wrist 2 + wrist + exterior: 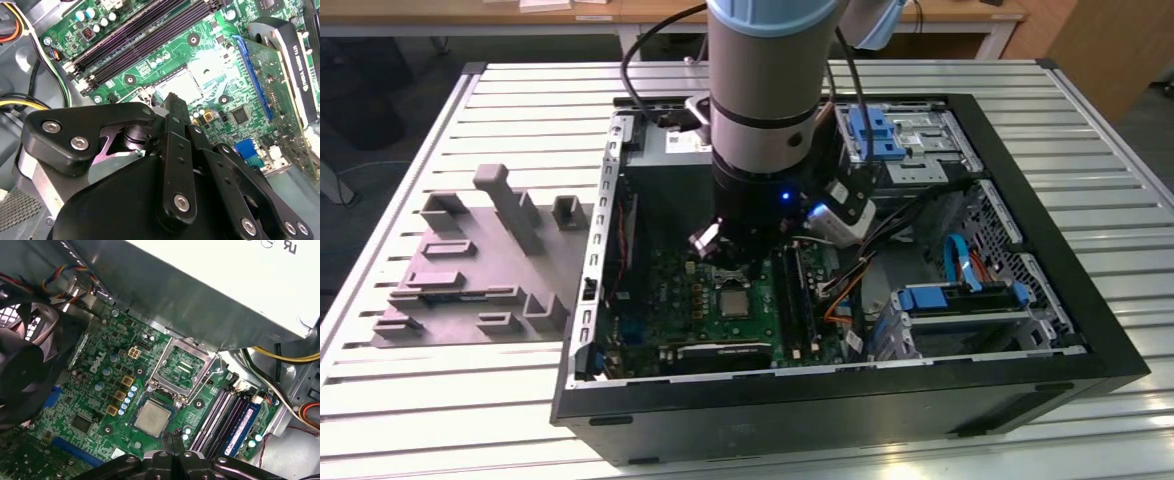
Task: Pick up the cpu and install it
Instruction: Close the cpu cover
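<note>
- Evidently the gripper (pixel 173 441) was closed, its fingers pressed together with nothing between them (empty, by the look of it).
- The cpu (pixel 152 418) lay flat in its seat on the green board (pixel 85 405), just beside the fingertips, between them and the hinged-open socket frame (pixel 183 367).
- The black linkage hid the finger ends, so contact with the cpu could not be told.

I look into an open case (pixel 854 412) on the slatted table (pixel 454 405). Inside it lie a green board (pixel 95 390), dark memory slots (pixel 220 412), a black fan (pixel 25 370), a blue cable (pixel 955 258) and blue drive caddies (pixel 874 132). Beside the case, on the exterior view's left, stands a grey jig (pixel 467 270).
</note>
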Robot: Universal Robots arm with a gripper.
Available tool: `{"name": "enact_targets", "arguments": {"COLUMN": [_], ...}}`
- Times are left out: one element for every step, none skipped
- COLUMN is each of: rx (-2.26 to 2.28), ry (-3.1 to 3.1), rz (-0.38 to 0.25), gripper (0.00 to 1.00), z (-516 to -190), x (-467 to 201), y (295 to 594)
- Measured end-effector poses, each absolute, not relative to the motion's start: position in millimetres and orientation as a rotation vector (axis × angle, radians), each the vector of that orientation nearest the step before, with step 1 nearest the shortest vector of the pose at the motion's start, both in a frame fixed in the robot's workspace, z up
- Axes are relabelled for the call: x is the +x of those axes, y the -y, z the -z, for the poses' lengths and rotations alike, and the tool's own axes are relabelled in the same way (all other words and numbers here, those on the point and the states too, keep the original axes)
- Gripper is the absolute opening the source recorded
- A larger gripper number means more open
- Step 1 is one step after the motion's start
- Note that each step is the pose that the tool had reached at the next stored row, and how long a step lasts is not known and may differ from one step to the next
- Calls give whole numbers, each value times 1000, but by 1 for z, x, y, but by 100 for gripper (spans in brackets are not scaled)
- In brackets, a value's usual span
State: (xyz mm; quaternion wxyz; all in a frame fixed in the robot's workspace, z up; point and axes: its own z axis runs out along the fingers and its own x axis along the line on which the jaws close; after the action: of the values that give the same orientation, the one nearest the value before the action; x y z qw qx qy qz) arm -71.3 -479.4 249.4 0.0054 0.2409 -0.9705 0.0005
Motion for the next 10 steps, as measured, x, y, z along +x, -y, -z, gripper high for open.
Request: {"name": "enact_targets", "arguments": {"rx": [762, 773, 793, 818, 846, 873, 902, 929, 955, 974], "ry": [3037, 3034, 3029, 3022, 3015, 3007, 2998, 2990, 2982, 2976], "rz": [-1, -1, -1, -1, -1, -1, -2, -2, -2, -1], "gripper": [11, 11, 11, 11, 11, 11, 11, 11, 11, 11], "z": [-249, -249, -249, -249, -249, -249, -249, -248, -248, -248], "x": [-71, -71, -71, -71, -71, -71, -71, -71, -71, -71], "y": [479, 479, 479, 479, 479, 479, 479, 479, 479, 479]}}
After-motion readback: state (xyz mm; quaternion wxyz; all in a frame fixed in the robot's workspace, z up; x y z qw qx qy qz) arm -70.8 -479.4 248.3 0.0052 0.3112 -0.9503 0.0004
